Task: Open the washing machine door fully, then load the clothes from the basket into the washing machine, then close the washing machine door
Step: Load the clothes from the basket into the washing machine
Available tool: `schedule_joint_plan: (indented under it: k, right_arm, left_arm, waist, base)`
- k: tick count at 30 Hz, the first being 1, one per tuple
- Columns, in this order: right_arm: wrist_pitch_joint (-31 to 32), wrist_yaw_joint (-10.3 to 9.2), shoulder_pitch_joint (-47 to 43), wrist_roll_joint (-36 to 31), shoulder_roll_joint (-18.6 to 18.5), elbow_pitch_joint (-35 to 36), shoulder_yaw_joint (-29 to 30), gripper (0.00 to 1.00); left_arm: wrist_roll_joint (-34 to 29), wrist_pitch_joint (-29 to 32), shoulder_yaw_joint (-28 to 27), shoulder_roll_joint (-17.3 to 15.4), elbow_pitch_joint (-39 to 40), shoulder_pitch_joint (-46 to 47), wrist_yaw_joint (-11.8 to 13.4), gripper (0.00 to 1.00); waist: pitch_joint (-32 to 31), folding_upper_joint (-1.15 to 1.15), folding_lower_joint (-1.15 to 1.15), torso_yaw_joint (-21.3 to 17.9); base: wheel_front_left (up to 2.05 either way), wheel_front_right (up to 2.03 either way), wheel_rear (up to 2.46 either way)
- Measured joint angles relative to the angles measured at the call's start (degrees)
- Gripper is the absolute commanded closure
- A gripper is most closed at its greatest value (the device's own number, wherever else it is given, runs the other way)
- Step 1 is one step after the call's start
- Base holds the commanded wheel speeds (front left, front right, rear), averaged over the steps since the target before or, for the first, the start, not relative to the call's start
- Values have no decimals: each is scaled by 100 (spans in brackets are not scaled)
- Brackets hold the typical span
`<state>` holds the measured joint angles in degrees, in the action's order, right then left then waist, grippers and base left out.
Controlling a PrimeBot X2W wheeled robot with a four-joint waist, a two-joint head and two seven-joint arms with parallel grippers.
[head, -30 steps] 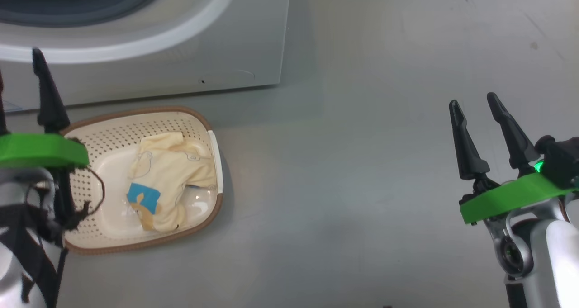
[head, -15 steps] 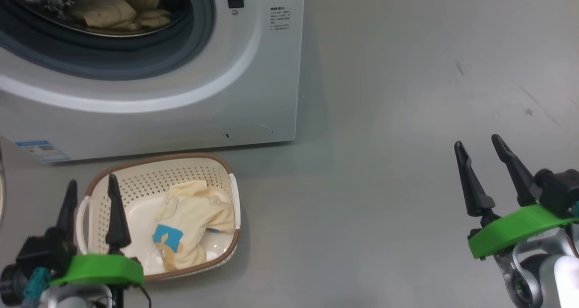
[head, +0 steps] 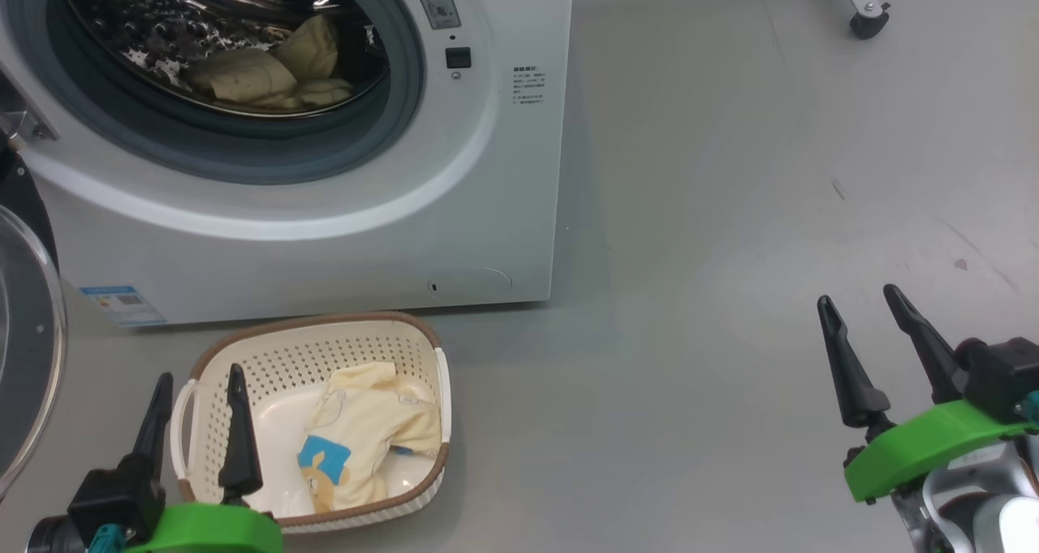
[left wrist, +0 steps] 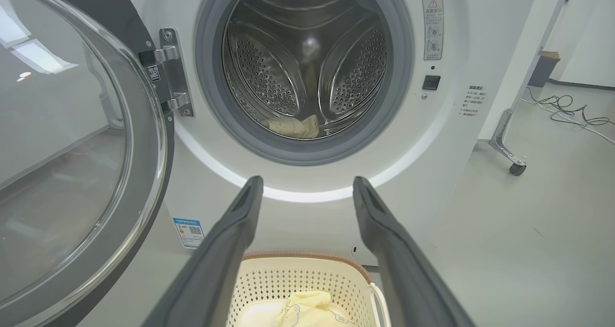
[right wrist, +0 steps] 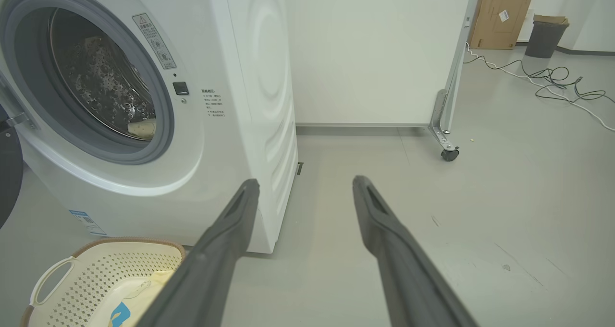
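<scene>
The washing machine (head: pixel 325 212) stood at eleven o'clock, its door (left wrist: pixel 72 149) swung wide at nine, clearing the drum (head: pixel 203 17). The basket (head: pixel 325 319) at seven held one garment (head: pixel 365 423). The left gripper (head: pixel 200 373) hovered beside it, the right gripper (head: pixel 857 293) at four, both with fingers spread and empty.

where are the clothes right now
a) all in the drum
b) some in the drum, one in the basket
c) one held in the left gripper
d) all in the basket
B: some clothes lie in the drum, one garment lies in the basket, and the left gripper and right gripper are open and empty.
</scene>
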<state>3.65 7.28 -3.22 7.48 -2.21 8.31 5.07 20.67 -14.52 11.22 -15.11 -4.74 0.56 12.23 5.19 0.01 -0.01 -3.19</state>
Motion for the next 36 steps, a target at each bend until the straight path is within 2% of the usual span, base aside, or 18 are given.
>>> schedule_joint_plan:
  k: [16, 25, 30, 36]
  right_arm:
    - [41, 0, -1, 0, 1, 55, -3, 0]
    - [40, 0, 13, 1, 1, 126, -4, 0]
    - [41, 0, 180, 1, 1, 221, -41, 0]
    - [44, 0, 691, -116, 1, 442, -149, 0]
  left_arm:
    - [0, 49, 43, 0, 4, 1, 137, 0]
    - [-49, 133, 212, 3, -88, 91, 132, 0]
    - [-47, 309, 413, 20, -594, 672, -123, 0]
    - [29, 377, 645, 216, -1875, 1863, -657, 0]
  waist:
    - [54, 0, 0, 5]
    - [353, 0, 0, 38]
    - [748, 0, 1, 73]
    - [1441, 0, 2, 108]
  base:
    - [0, 0, 0]
    - [0, 0, 0]
    - [0, 0, 0]
    - [0, 0, 0]
